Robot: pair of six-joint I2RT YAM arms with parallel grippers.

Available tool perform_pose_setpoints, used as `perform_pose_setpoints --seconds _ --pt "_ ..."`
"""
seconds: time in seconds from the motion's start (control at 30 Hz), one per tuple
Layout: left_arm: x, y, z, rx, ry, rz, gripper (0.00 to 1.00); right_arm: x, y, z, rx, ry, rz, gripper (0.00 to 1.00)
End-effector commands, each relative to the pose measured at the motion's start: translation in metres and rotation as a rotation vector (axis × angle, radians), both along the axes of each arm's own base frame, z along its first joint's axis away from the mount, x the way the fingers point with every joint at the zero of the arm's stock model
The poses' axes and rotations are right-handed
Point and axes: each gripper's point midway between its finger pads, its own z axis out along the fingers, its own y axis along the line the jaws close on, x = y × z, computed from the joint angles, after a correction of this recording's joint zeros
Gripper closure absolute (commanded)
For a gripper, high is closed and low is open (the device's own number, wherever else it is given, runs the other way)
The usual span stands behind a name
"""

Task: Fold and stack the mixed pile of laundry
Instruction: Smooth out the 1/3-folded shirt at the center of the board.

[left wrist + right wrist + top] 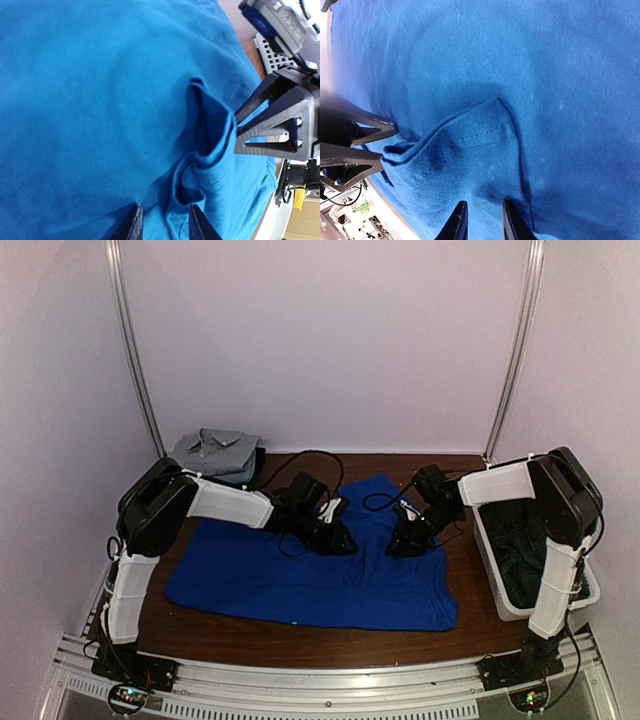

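- The blue garment [250, 580] lay spread flat on the tabletop [300, 645]. It covered the middle of the surface, directly beneath both end effectors.
- The long axis of the garment ran left to right across the tabletop. A narrower portion pointed toward the far edge, between the two arms.
- The left end effector [338, 540] and the right end effector [405, 540] faced each other, just apart, over the far-centre part of the garment.
- A raised fold [215, 145] with a stitched hem bridged the gap between them. Its long axis ran from one set of fingertips to the other, parallel to the long axis of the garment.
- Right end effector: jaws narrowly apart and not yet closed around one end of the raised fold, which stood lifted off the flat cloth.
- Left end effector: jaws part-way apart, with bunched cloth in the gap. Whether the cloth was clamped could not be told.
- Both arms were equally near the fold. The larger flat area of the garment lay on the left arm's side.
- A folded grey shirt [213, 452] sat at the far left corner, nearer the left arm.
- A dark piece [515, 540] lay in the white bin [510, 605] on the right.
- Judgement: the coming fold likely depends on both ends of the ridge being carried together across the long axis.
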Motion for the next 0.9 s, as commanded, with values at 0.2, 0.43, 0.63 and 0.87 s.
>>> perform_pose_setpoints --seconds 0.2,0.43,0.63,0.87 --pt "0.000 -0.025 0.007 -0.066 -0.016 -0.058 0.71 -0.014 -0.021 -0.034 -0.127 0.078 -0.012 0.74" --pt "0.005 -0.020 0.009 -0.030 -0.029 -0.037 1.00 -0.016 -0.025 -0.039 -0.150 0.089 -0.008 0.75" --pt "0.028 0.011 0.024 -0.025 -0.082 0.067 1.00 -0.019 -0.034 -0.044 -0.180 0.092 -0.014 0.76" --pt "0.031 0.030 0.015 0.047 -0.084 0.099 1.00 -0.019 -0.039 -0.046 -0.195 0.096 -0.017 0.77"
